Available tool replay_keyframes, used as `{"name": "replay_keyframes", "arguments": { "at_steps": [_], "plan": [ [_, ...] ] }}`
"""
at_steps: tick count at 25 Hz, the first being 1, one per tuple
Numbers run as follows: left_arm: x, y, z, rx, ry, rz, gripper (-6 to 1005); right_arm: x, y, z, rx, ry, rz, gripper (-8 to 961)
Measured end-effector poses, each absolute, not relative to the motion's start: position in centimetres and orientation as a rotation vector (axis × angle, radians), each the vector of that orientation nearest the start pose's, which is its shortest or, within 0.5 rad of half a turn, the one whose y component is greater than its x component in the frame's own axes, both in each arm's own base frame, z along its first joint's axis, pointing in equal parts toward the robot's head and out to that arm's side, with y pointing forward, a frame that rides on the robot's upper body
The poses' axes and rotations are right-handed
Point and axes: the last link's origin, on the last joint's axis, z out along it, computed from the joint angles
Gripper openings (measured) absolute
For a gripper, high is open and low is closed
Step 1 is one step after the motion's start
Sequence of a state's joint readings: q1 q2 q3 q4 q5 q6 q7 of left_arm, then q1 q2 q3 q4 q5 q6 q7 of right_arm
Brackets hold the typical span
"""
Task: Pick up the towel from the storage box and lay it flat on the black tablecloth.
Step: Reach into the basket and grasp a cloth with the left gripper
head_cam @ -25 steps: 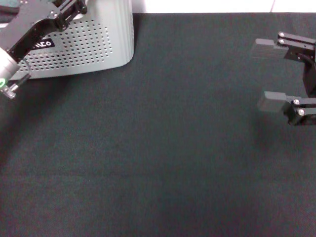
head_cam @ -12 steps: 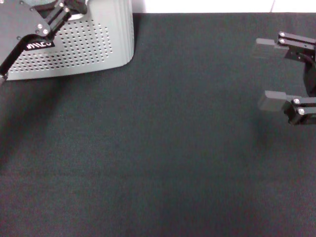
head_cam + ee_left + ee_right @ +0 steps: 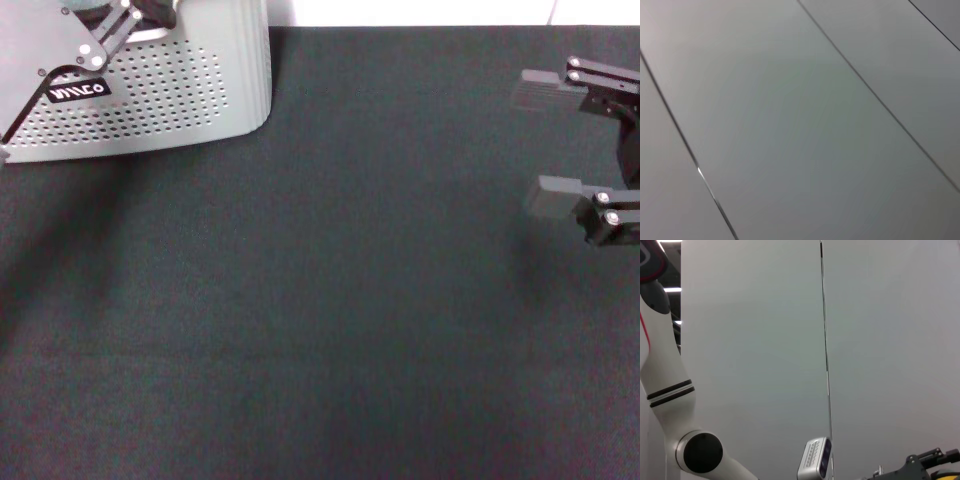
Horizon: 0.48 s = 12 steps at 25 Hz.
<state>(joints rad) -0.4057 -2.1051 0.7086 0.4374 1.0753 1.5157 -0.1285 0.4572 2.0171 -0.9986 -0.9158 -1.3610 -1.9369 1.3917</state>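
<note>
Reaching further over the storage box [image 3: 170,90] at the bench's far left corner, the left gripper [image 3: 120,15], its opening unclear, closes on the unseen towel, while the right gripper [image 3: 545,145] waits wide over the black tablecloth [image 3: 330,300].

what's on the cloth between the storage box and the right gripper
Nothing: in the head view only bare black tablecloth runs from the storage box at far left to the open right gripper at far right.

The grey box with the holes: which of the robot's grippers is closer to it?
The left. The left gripper is over the storage box at its top rim; the right gripper hangs open far across the black tablecloth.
</note>
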Motion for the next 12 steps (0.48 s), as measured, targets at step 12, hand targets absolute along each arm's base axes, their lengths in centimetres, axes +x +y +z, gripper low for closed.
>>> {"name": "replay_keyframes", "arguments": {
  "at_steps": [12],
  "plan": [
    [-26.9,34.4,4.6,-1.589,0.641,-0.375,734,17.1,29.7,6.7,-2.788,-0.055,1.371,774]
  ]
}}
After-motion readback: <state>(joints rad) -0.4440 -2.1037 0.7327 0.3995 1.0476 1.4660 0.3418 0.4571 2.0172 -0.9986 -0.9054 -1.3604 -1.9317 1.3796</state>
